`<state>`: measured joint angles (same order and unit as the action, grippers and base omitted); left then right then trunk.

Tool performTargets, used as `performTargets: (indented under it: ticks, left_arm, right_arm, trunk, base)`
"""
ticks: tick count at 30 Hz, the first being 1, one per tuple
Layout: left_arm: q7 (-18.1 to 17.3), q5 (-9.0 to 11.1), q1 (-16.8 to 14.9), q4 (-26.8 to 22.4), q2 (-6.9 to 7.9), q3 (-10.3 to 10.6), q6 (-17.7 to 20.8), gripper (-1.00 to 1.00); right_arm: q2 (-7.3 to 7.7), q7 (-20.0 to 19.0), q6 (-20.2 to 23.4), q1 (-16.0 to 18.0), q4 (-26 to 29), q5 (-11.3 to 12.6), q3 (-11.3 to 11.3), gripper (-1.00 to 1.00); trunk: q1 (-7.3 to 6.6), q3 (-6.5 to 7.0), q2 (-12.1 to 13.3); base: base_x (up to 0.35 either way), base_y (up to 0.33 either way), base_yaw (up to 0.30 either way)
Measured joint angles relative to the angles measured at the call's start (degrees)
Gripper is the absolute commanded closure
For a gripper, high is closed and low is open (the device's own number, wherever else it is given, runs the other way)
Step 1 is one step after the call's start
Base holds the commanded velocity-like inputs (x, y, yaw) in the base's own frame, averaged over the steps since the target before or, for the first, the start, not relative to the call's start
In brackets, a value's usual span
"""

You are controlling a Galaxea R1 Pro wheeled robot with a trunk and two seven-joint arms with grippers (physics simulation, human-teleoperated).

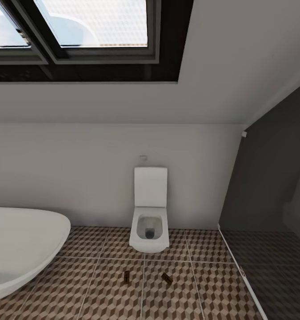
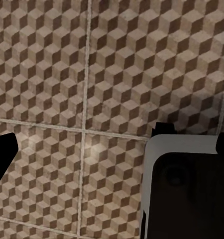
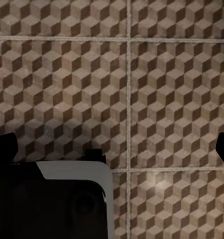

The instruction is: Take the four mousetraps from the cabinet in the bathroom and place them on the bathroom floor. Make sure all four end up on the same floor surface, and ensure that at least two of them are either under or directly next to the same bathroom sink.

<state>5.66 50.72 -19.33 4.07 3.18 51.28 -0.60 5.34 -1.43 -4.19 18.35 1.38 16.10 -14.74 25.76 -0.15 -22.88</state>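
Two mousetraps on the bathroom floor, no sink in sight.

Two small brown mousetraps [image 1: 126,277] [image 1: 167,278] lie on the cube-patterned floor [image 1: 212,284] just in front of the white toilet [image 1: 150,213], near each other but apart, with the bathtub [image 1: 21,249] off to the left. Both wrist cameras look down at bare tile. The left gripper [image 2: 114,144] and the right gripper [image 3: 114,144] each show dark fingertips spread to opposite edges of the picture, so both stand wide open with nothing held. The risk, as I judge it, is that these two traps sit by the toilet rather than a sink, so the sink condition may fail unless the others go there. Driving over them could also scatter them.
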Motion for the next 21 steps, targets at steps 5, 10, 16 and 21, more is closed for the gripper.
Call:
performTargets:
  ticks: [5, 10, 16, 21]
  left_arm:
    - [0.0, 0.0, 0.0, 0.0, 0.0, 0.0, 0.0, -1.0]
    - [0.0, 0.0, 0.0, 0.0, 0.01, 0.0, 0.0, -1.0]
    - [0.0, 0.0, 0.0, 0.0, 0.01, 0.0, 0.0, -1.0]
    - [0.0, 0.0, 0.0, 0.0, 0.01, 0.0, 0.0, -1.0]
  right_arm:
    - [-0.01, 0.0, -0.6, 0.0, 0.0, 0.0, 0.0, -1.0]
    - [-0.01, 0.0, -0.7, 0.0, 0.0, 0.0, 0.0, -1.0]
    - [-0.04, 0.0, -0.8, 0.0, 0.0, 0.0, 0.0, -1.0]
    - [0.0, 0.0, -0.8, 0.0, 0.0, 0.0, 0.0, -1.0]
  trunk:
    - [0.0, 0.0, 0.0]
    - [0.0, 0.0, 0.0]
    - [0.0, 0.0, 0.0]
    - [0.0, 0.0, 0.0]
  base:
    - [0.0, 0.0, 0.0]
    - [0.0, 0.0, 0.0]
    - [0.0, 0.0, 0.0]
    - [0.0, 0.0, 0.0]
